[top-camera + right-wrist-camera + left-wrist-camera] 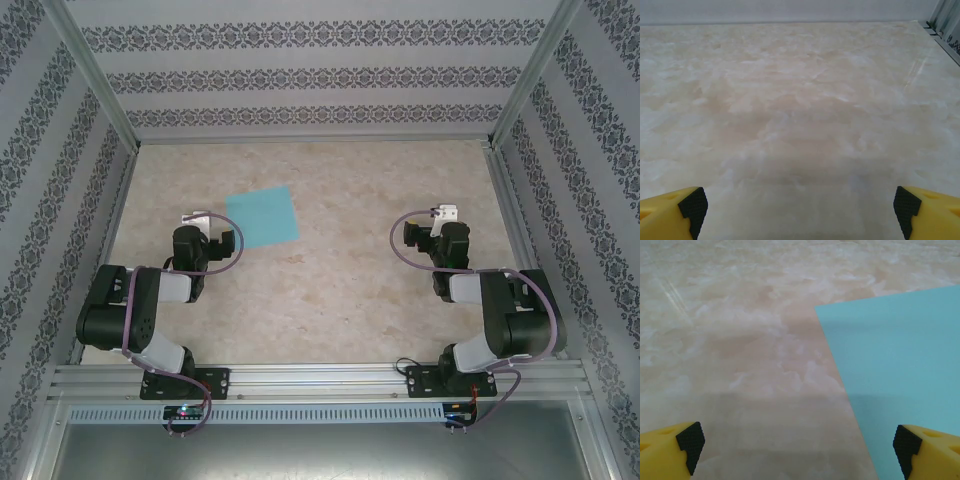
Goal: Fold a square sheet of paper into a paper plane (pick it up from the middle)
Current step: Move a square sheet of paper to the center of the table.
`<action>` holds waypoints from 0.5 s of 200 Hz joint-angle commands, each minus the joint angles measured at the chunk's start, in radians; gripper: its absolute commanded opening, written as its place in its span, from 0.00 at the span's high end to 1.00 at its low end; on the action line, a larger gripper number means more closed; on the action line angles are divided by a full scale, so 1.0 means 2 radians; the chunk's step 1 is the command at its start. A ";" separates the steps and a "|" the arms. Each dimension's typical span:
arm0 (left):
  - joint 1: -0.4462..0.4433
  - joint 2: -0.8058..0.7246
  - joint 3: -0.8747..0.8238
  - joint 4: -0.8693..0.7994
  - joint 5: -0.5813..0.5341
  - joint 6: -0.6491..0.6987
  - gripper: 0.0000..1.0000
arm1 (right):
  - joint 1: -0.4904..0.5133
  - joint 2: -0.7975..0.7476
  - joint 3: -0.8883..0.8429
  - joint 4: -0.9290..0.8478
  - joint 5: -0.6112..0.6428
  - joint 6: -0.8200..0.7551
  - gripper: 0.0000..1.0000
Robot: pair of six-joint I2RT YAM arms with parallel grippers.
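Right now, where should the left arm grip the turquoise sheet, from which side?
Its middle, from straight above. The square sheet of paper lies flat and unfolded on the table, no lifted edge to get under, so a top-down pinch at the centre looks best. The open left gripper sits at its left edge.

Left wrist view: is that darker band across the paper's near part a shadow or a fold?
Left wrist view: a soft shadow, running on across the table too; the square sheet of paper looks flat, edge sharp. Top external view: even light, no glare.
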 commanded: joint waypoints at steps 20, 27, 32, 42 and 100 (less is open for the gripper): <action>0.008 0.008 0.012 0.038 0.000 0.010 0.00 | -0.002 0.005 0.015 0.024 0.003 -0.009 0.02; 0.007 0.008 0.012 0.038 0.000 0.010 0.00 | -0.002 0.005 0.014 0.024 0.002 -0.009 0.02; 0.007 0.008 0.012 0.038 0.000 0.010 0.00 | -0.002 0.005 0.015 0.023 0.002 -0.009 0.02; 0.007 0.008 0.012 0.038 0.000 0.010 0.00 | -0.002 0.005 0.015 0.023 0.002 -0.008 0.02; 0.007 0.008 0.013 0.037 0.000 0.009 0.00 | -0.003 0.005 0.015 0.023 0.000 -0.008 0.02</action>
